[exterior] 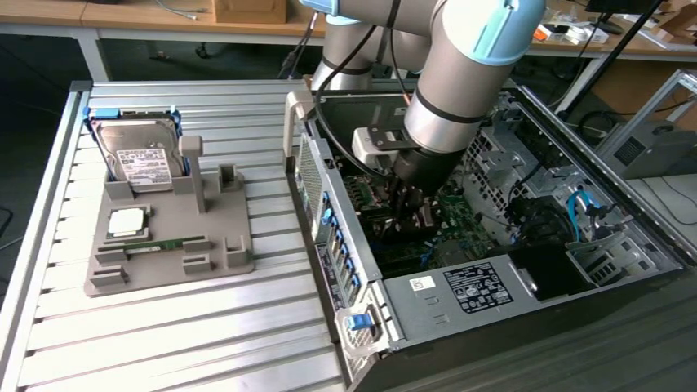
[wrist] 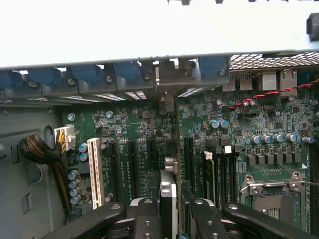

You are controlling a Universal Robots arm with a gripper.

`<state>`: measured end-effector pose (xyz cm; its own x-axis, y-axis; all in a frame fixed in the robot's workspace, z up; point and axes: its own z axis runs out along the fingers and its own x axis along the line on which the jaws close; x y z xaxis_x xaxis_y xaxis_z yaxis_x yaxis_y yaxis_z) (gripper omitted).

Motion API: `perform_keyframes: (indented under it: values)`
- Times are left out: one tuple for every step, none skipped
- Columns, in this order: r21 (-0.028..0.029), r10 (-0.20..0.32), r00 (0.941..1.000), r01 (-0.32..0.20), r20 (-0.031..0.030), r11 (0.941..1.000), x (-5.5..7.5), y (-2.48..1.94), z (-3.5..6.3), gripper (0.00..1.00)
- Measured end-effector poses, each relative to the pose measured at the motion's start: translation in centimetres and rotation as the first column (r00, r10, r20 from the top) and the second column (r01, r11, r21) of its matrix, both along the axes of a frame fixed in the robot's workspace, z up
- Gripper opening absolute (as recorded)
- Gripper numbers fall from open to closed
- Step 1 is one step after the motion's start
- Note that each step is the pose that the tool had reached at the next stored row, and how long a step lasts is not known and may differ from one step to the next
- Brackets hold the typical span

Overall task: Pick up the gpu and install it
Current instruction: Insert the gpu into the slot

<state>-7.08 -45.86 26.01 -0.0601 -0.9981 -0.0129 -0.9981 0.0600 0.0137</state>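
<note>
A lab or workshop — slatted aluminium workbench [exterior: 196,327], opened computer case [exterior: 523,286], cluttered desks [exterior: 163,16] behind.

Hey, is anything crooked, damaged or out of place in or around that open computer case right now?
Nothing stands out. The gpu stands edge-on between the gripper fingers, upright over the motherboard slots inside the case. On the grey holder outside, the hard drive stands in its place.
</note>
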Motion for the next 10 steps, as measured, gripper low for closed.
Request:
perform_keyframes:
  values:
    - [0.0000,0.000,1.0000,0.000,0.0000,1.0000,0.00,0.00,0.00,0.27]
    - [0.0000,0.000,1.0000,0.000,0.0000,1.0000,0.00,0.00,0.00,0.27]
    - [0.0000,0.000,1.0000,0.000,0.0000,1.0000,0.01,0.00,0.00,0.27]
    - [0.0000,0.000,1.0000,0.000,0.0000,1.0000,0.01,0.00,0.00,0.27]
    - [0.0000,0.000,1.0000,0.000,0.0000,1.0000,0.01,0.00,0.00,0.27]
    - [0.0000,0.000,1.0000,0.000,0.0000,1.0000,0.02,0.01,0.00,0.27]
    - [0.0000,0.000,1.0000,0.000,0.0000,1.0000,0.02,0.01,0.00,0.27]
    - [0.0000,0.000,1.0000,0.000,-0.0001,1.0000,0.02,0.01,0.00,0.27]
    - [0.0000,0.000,1.0000,0.000,0.0000,1.0000,0.02,0.01,0.00,0.27]
    - [0.0000,0.000,1.0000,0.000,0.0000,1.0000,0.02,0.01,0.00,0.27]
